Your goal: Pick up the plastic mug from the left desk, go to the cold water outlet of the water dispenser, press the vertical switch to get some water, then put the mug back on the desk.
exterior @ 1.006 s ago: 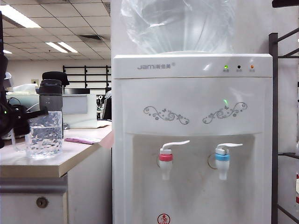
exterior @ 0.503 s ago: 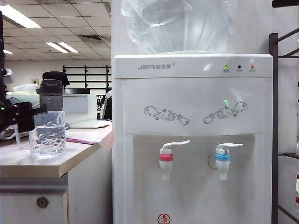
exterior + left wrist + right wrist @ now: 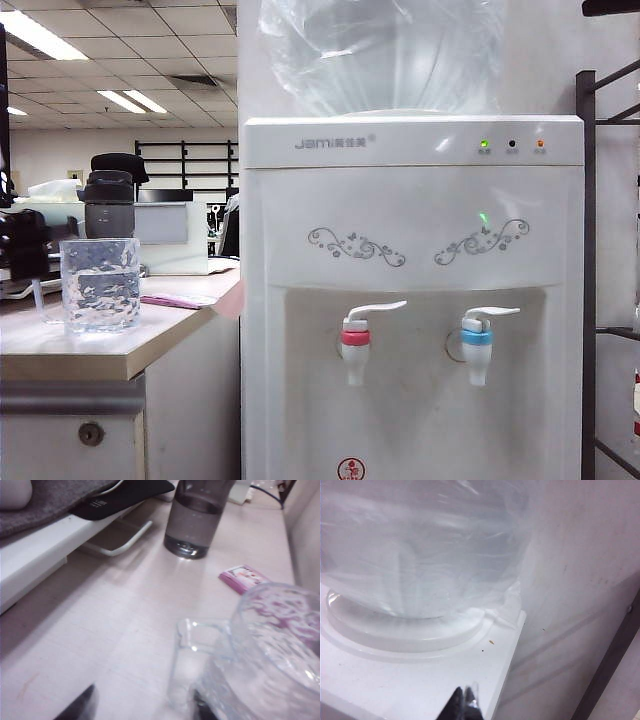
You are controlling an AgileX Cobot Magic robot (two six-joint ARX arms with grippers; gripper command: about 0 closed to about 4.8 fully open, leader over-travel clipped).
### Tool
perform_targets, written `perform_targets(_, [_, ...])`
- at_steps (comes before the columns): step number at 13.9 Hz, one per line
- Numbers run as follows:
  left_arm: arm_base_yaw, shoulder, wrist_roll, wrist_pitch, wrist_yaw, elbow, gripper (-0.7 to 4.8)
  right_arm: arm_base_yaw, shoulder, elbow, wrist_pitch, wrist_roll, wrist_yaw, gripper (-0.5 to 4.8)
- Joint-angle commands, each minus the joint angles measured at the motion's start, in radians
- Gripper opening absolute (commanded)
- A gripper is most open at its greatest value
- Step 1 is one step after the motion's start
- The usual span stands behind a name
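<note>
Clear plastic mug [image 3: 99, 285] stands near the left desk [image 3: 60, 355] edge.

An open-plan office: ceiling light panels [image 3: 38, 35] at ten o'clock, desk [image 3: 150, 345] at eight, water dispenser [image 3: 410, 260] dead centre.

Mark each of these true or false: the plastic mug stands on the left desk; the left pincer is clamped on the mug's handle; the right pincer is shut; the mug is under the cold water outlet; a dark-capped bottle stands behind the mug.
1. The plastic mug stands on the left desk. True.
2. The left pincer is clamped on the handle. False: its jaws stand apart and the handle is free.
3. The right pincer is shut. True.
4. The mug is under the cold water outlet. False: it is on the desk, away from the water dispenser.
5. A dark-capped bottle stands behind the mug. True.
</note>
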Motion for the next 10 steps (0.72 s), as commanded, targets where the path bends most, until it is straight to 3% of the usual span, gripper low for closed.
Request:
perform_targets(1, [-0.001, -0.128, -0.001, 0.008, 0.156, -0.067, 1.89, 0.001, -0.003, 0.006, 0.010, 0.005, -0.001, -0.05])
perform_targets(2, [-0.001, -0.176, 0.000, 0.007, 0.228, -0.085, 0.79, 0.001, -0.003, 0.006, 0.010, 0.005, -0.002, -0.05])
perform_targets(3, [-0.001, -0.216, 0.002, 0.007, 0.274, -0.100, 0.25, 0.001, -0.003, 0.006, 0.010, 0.005, -0.002, -0.05])
perform_targets(5, [-0.001, -0.275, 0.002, -0.006, 0.332, -0.117, 0.18, 0.001, -0.003, 0.006, 0.010, 0.005, -0.002, -0.05])
perform_targets(8, [-0.001, -0.432, 0.024, -0.107, 0.499, -0.129, 0.22, 0.002, -0.003, 0.006, 0.011, 0.005, -0.002, -0.05])
perform_targets(10, [-0.001, -0.510, 0.029, -0.166, 0.523, -0.129, 0.22, 0.002, -0.002, 0.006, 0.010, 0.005, -0.001, -0.05])
